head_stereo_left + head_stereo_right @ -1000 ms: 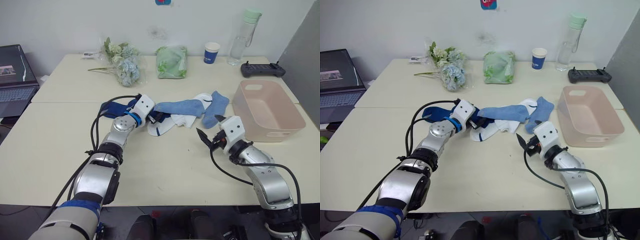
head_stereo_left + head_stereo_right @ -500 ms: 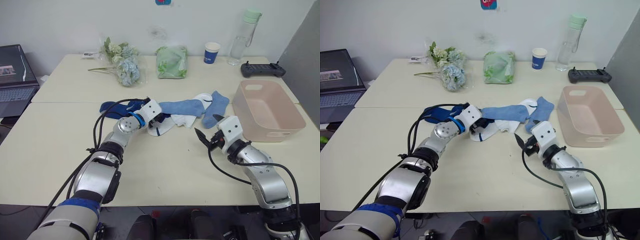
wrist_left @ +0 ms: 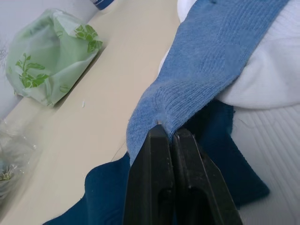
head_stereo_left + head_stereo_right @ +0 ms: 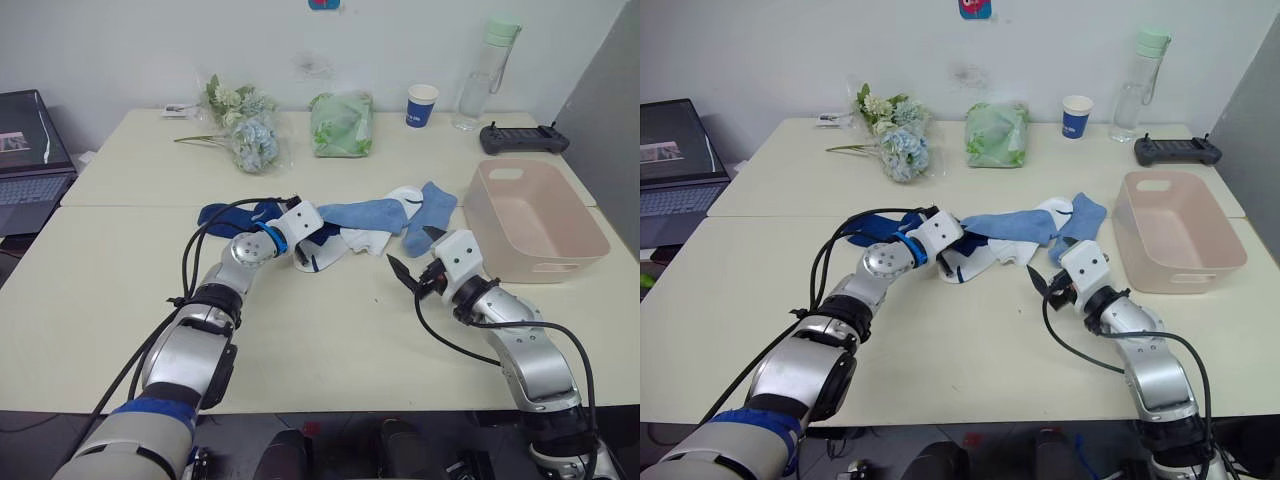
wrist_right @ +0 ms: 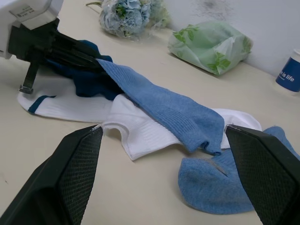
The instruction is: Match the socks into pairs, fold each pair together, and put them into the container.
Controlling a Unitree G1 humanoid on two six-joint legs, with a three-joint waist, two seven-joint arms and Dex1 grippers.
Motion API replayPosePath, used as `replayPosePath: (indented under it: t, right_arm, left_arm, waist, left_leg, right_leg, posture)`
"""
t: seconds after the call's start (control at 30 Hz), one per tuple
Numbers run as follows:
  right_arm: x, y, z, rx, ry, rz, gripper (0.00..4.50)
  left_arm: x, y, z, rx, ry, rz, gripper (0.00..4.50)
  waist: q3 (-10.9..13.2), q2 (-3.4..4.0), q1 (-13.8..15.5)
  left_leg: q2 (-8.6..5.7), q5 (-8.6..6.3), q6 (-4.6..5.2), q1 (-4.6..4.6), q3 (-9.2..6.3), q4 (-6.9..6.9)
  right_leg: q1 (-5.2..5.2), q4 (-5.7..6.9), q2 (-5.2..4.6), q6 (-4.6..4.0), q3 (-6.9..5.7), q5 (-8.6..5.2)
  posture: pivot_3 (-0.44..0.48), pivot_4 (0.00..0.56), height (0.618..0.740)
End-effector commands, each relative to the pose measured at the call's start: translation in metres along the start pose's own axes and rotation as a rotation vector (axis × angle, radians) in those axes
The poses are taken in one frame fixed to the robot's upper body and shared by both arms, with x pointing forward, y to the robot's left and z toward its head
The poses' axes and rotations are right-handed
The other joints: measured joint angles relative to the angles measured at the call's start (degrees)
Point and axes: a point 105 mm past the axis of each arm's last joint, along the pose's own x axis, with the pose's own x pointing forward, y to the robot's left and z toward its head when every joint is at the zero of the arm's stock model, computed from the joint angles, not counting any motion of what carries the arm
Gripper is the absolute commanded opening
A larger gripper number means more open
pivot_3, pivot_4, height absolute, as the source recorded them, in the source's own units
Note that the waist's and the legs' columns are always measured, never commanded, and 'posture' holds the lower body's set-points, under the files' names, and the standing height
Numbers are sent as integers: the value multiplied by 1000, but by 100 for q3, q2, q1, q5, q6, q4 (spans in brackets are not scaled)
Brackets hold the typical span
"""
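Left pincer (image 3: 171, 136) is clamped on the edge of a light blue sock (image 3: 211, 65) in the pile, right pincer (image 4: 412, 252) hovers spread apart nearby over the worktop (image 4: 330, 330).

Socks (image 4: 360, 225) heaped mid-table; pink container (image 4: 535, 220) just beside, upright.

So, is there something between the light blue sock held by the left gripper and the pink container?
The other light blue sock, part of a white sock and the open right gripper lie between the held light blue sock and the container.
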Motion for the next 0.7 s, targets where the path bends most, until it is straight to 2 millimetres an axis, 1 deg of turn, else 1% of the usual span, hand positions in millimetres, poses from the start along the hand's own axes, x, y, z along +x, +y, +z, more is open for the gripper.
replayPosePath:
  t: [0.03,0.1,0.17,0.27,0.4,0.47,0.53,0.63,0.7]
  right_arm:
    - [3,0,14,-72,-54,42,4500]
    - [6,1,13,-114,-50,68,4500]
    - [8,5,11,-166,-44,106,4500]
    - [6,8,9,-178,-48,139,4500]
    - [-1,22,4,-230,-40,259,4500]
    - [-6,29,2,-259,-33,334,4500]
    - [-12,36,-1,-301,-25,417,4500]
    - [-17,45,-5,-396,-10,539,4500]
    - [-18,50,-7,-430,-13,601,4500]
  left_arm:
    - [-12,7,24,43,-118,-21,32]
    - [-24,2,27,55,-141,-57,32]
    - [-41,-4,28,65,-153,-86,32]
    - [-61,-17,32,80,-155,-128,32]
    - [-93,-42,34,83,-143,-191,32]
    - [-110,-59,31,105,-120,-250,32]
    - [-121,-69,29,103,-96,-284,32]
    - [-137,-73,21,122,-48,-299,32]
    - [-145,-73,17,144,-23,-303,32]
  waist:
    - [0,0,0]
    - [0,0,-3]
    - [0,0,-6]
    - [0,0,3]
    - [0,1,5]
    - [0,1,6]
    - [1,2,7]
    - [1,3,9]
    - [1,3,9]
  left_leg:
    - [1,2,-4,0,0,0]
    - [1,6,-11,0,2,0]
    - [3,6,-12,0,3,0]
    - [12,6,-12,1,-1,-2]
    - [14,-4,7,2,-10,-2]
    - [14,-6,10,1,-8,-2]
    - [15,-7,11,2,-9,-2]
    - [16,-7,13,4,-11,-2]
    - [16,-8,13,6,-12,-2]
  right_leg:
    - [0,0,0,0,0,0]
    - [0,-1,-1,0,2,0]
    - [0,-1,-4,0,6,0]
    - [0,-2,-10,0,14,0]
    - [4,-2,-11,-1,17,0]
    - [4,-3,-13,-1,20,0]
    - [5,-3,-13,-1,20,0]
    - [8,-3,-12,-4,16,2]
    - [9,-3,-11,-4,15,2]
  posture:
    - [0,150,740]
    - [0,150,740]
    - [0,150,740]
    - [0,150,740]
    - [0,150,740]
    - [0,150,740]
    - [0,150,740]
    - [0,150,740]
    - [0,150,740]
